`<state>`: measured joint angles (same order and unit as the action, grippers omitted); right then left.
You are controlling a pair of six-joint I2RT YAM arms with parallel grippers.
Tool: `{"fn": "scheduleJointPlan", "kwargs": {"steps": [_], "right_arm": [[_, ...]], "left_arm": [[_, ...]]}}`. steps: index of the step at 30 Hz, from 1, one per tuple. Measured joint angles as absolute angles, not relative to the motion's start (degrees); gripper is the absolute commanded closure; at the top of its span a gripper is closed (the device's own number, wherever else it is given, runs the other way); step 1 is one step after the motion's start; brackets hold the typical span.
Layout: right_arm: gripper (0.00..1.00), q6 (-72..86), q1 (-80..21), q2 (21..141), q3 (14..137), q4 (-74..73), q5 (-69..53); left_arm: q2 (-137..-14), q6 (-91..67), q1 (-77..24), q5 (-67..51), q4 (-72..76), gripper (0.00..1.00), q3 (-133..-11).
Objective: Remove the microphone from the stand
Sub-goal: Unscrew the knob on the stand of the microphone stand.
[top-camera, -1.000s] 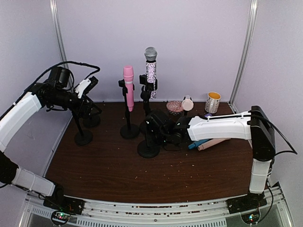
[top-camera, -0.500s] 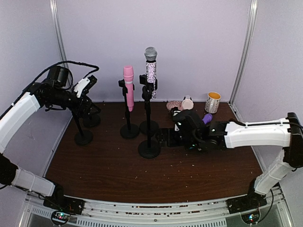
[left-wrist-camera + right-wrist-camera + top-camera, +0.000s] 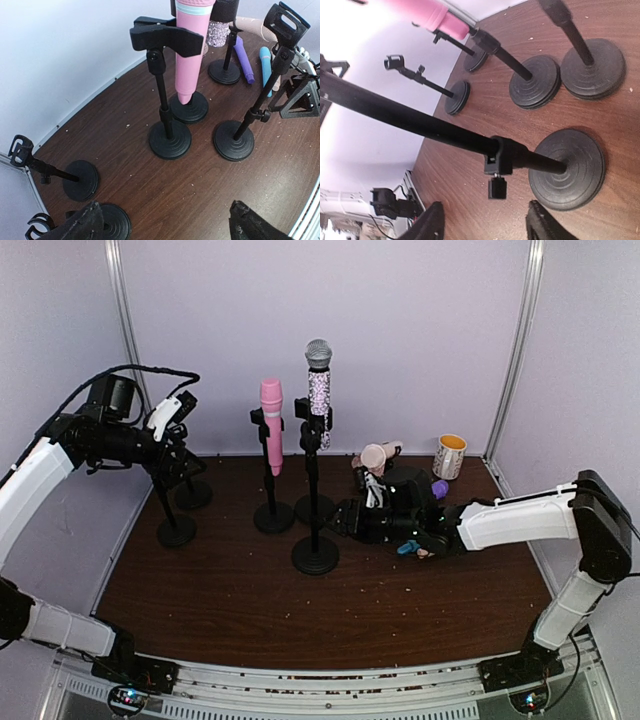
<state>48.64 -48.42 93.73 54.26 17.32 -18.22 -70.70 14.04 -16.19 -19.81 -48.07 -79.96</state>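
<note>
A pink microphone (image 3: pixel 271 425) hangs upright in a black stand clip; it also shows in the left wrist view (image 3: pixel 192 45). A sparkly microphone (image 3: pixel 319 388) with a silver head sits in the stand to its right. An empty front stand (image 3: pixel 314 554) has its pole and knob in the right wrist view (image 3: pixel 497 161). My right gripper (image 3: pixel 347 520) (image 3: pixel 487 225) is open and low, just right of that pole and not touching it. My left gripper (image 3: pixel 180 458) (image 3: pixel 167 231) is open and empty, held above the table at the far left.
Two short empty stands (image 3: pixel 177 530) (image 3: pixel 193 493) stand at the far left, under my left gripper. A beige microphone (image 3: pixel 375 454), a purple one and a yellow-lined mug (image 3: pixel 450 455) lie behind my right arm, a blue one under it.
My right gripper pulled back right from the front stand, then came left again to its pole. The left arm rose and shifted slightly left. The beige microphone shifted left.
</note>
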Motion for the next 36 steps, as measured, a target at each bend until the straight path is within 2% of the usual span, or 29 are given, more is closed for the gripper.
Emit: {"fn": "scheduleJointPlan", "kwargs": {"steps": [9,17,19,23,31,33,36], "right_arm": [[0.63,44.8,-48.8,96.7,57.8,15.7,-20.4],[0.84,42.5,-52.4,100.9,59.4,15.3,-14.5],[0.87,41.7,-53.4,101.4,59.9,14.6,-12.2],[0.88,39.9,-55.1,101.4,60.0,13.9,-6.7],[0.75,36.8,-56.6,101.4,60.7,12.6,-0.8],[0.75,36.0,-56.8,101.4,60.9,12.3,-0.1],[0.81,35.0,-56.8,101.4,60.9,11.8,0.4]], "left_arm": [[-70.7,14.3,-16.2,-19.6,-48.1,0.10,-80.1],[-70.7,14.8,-16.2,-19.6,-48.2,0.10,-80.1],[-70.7,14.9,-16.2,-19.6,-48.2,0.11,-80.1],[-70.7,15.1,-16.2,-19.6,-48.3,0.10,-80.1],[-70.9,15.2,-16.2,-19.7,-49.6,0.11,-80.1],[-70.9,15.2,-16.2,-19.7,-49.7,0.11,-80.1],[-71.0,15.1,-16.2,-19.7,-49.8,0.11,-80.1]]}}
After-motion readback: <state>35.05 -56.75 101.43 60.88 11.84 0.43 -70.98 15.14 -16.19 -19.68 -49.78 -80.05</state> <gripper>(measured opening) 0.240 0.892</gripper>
